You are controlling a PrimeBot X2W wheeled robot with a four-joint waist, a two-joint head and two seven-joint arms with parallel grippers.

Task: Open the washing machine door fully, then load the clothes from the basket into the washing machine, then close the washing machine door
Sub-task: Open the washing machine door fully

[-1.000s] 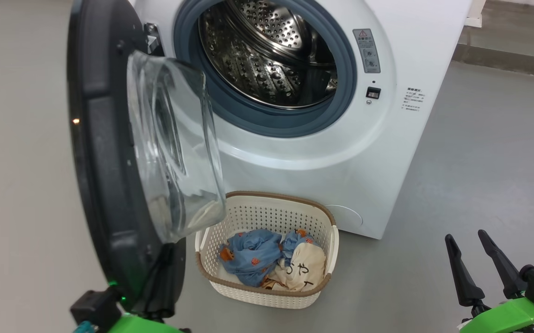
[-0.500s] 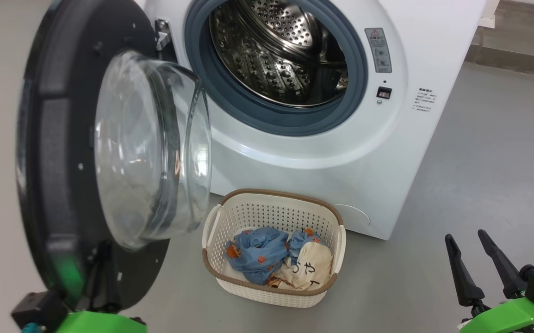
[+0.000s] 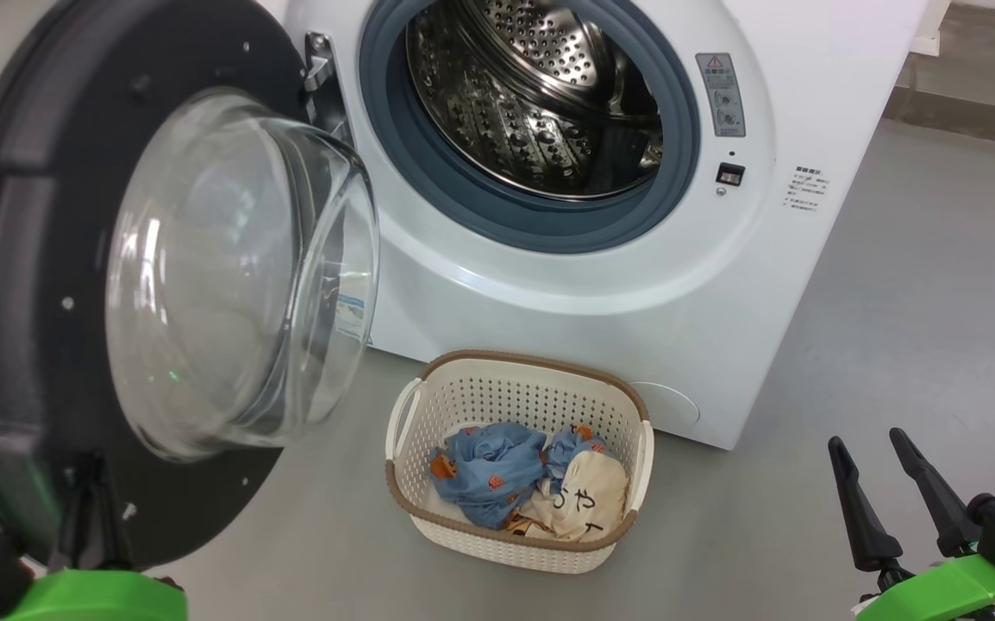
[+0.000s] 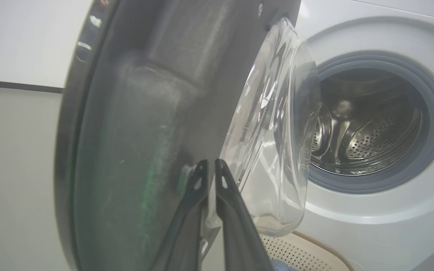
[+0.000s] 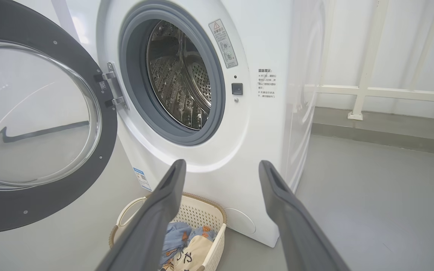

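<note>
- Head view: the washing machine door [image 3: 32, 259] stood swung wide at the left, so step 1 looked done or nearly so. The clothes [image 3: 497, 470] lay in the basket [image 3: 515, 358] at lower centre, below the washing machine [image 3: 549, 293].
- Left wrist view: the left gripper [image 4: 210, 162], fingers nearly together and pinching nothing visible, met the door's inner face.
- Right wrist view: the right gripper [image 5: 221, 162] gaped wide and empty. Loading and closing remained.

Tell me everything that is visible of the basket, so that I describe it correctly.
The basket is small, rectangular with rounded corners, of cream plastic, with perforated sides, a brown rim and two white side handles. It stands upright on the grey floor, just before the washing machine. The clothes, blue and cream, lie inside it.
</note>
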